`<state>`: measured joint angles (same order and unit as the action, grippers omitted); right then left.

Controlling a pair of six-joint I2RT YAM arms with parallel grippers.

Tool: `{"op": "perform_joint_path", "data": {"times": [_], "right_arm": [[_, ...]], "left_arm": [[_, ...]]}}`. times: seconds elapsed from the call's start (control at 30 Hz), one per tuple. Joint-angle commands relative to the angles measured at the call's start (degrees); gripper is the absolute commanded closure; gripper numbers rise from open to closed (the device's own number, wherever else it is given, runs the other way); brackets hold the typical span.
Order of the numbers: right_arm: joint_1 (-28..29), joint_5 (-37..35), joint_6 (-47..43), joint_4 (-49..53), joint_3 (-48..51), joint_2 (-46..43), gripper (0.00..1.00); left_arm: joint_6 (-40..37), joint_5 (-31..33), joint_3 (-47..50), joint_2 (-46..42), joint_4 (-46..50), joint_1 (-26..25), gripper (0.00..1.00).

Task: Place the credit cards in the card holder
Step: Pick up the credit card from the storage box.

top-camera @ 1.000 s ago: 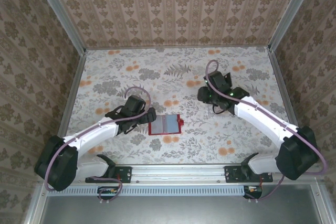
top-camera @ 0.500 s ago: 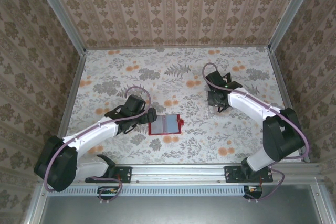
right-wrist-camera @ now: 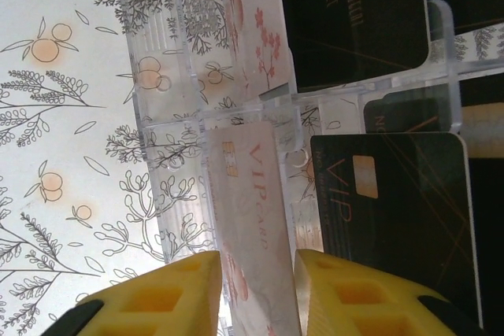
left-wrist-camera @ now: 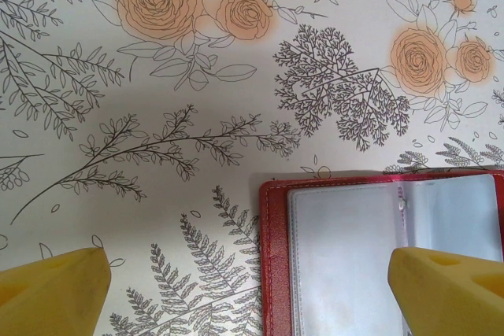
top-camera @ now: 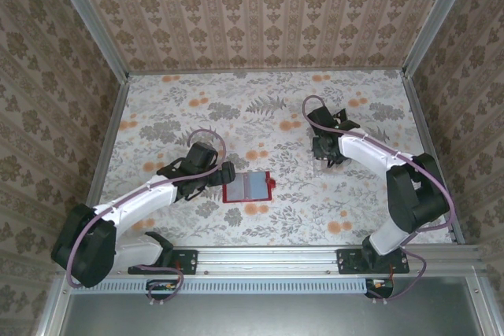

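Observation:
The card holder (top-camera: 247, 186) is a red case lying open on the table, its clear pockets up; in the left wrist view its left half (left-wrist-camera: 346, 257) is in sight. My left gripper (top-camera: 223, 172) hovers at its left edge, open, with yellow fingertips (left-wrist-camera: 51, 293) wide apart and nothing between them (left-wrist-camera: 250, 293). A whitish credit card (right-wrist-camera: 248, 194) marked VIP stands in a clear rack (right-wrist-camera: 157, 76). My right gripper (right-wrist-camera: 256, 297) is closing on this card, both yellow fingers at its sides but not yet gripping it. In the top view the right gripper (top-camera: 327, 153) points down at the rack.
Black VIP cards (right-wrist-camera: 394, 210) stand in the rack's neighbouring slots, another black card (right-wrist-camera: 354, 13) behind them. Patterned walls and metal rails fence the flowered table (top-camera: 260, 116).
The right arm has swung so that its gripper now points down over the rack, and its jaws have narrowed around the whitish card. The left arm and the red case have not moved.

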<state>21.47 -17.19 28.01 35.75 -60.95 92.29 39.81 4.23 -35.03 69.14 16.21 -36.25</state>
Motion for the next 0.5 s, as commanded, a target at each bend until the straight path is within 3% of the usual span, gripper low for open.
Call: {"op": "perform_joint_path", "data": {"times": [0.0, 0.23, 0.47], "right_arm": [[-0.2, 1.6, -0.5, -0.8, -0.6, -0.7, 0.72], [-0.2, 1.8, -0.7, -0.5, -1.0, -2.0, 0.76], [-0.2, 3.7, -0.5, -1.1, -1.0, -1.3, 0.89]], "left_arm": [[-0.6, -0.6, -0.1, 0.4, -0.5, 0.3, 0.00], [-0.8, -0.9, 0.2, 0.9, -1.1, 0.3, 0.00], [-0.9, -1.1, 0.4, 1.3, -1.4, 0.3, 0.00]]}}
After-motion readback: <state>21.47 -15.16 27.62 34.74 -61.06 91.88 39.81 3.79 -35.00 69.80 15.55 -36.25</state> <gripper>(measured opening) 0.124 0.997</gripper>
